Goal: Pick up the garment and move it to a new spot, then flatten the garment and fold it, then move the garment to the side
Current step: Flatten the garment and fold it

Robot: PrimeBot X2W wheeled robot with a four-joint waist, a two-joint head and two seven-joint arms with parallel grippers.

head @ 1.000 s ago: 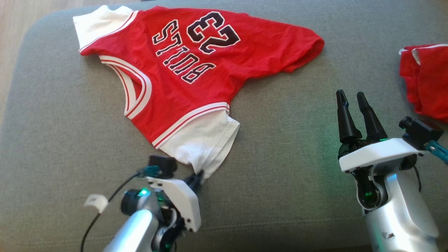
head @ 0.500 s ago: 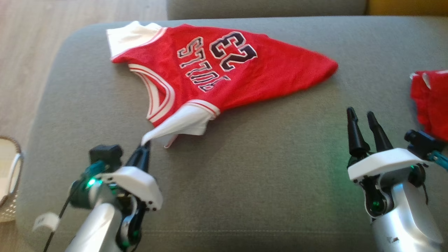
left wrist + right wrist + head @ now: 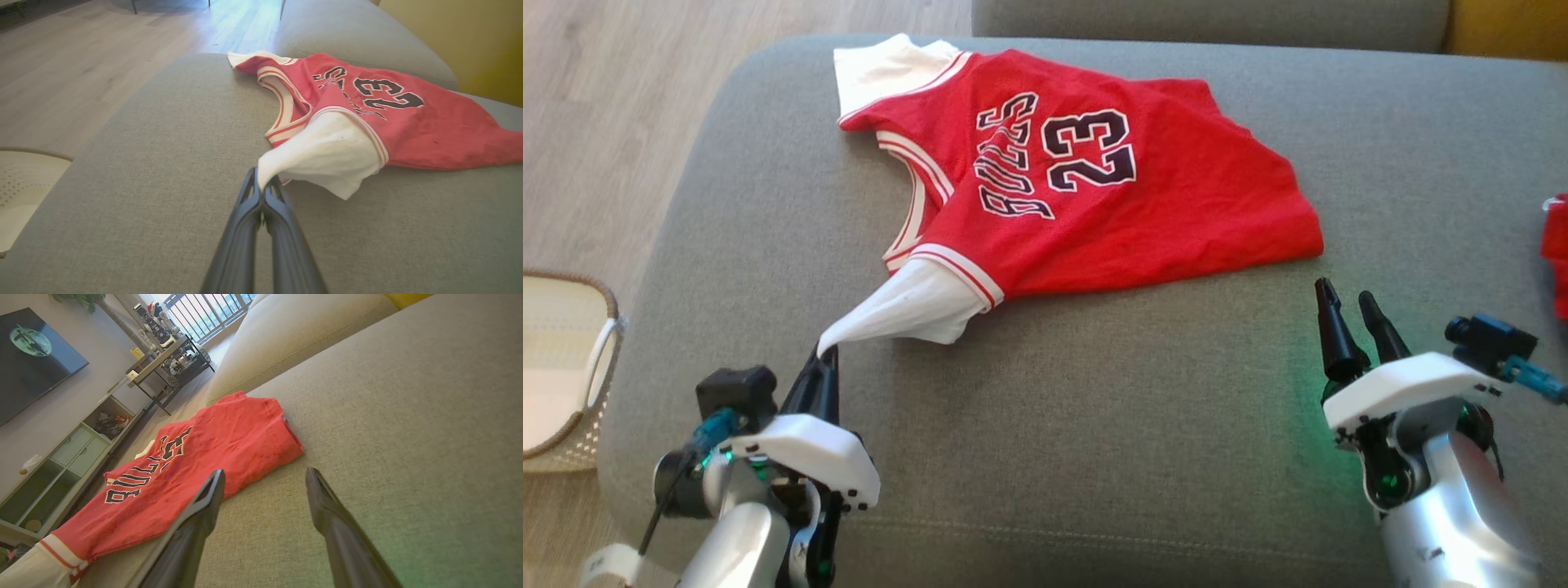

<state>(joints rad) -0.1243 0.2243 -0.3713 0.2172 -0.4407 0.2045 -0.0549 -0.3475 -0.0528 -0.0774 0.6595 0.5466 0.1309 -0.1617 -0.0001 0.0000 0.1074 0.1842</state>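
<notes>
**A:** Where is the garment?

**B:** The red jersey (image 3: 1111,188) lies print side up near the far left corner of the grey sofa cushion (image 3: 1094,457). Its long axis runs left to right, with the hem to the right.

**A:** Which arm is nearer?

**B:** The left. The left gripper (image 3: 822,359) has its fingers pinched shut on the tip of the white sleeve (image 3: 907,306), which is stretched taut toward the cushion's front left. The right gripper (image 3: 1343,290) is spread open and empty, near the hem's front corner and touching nothing.
</notes>
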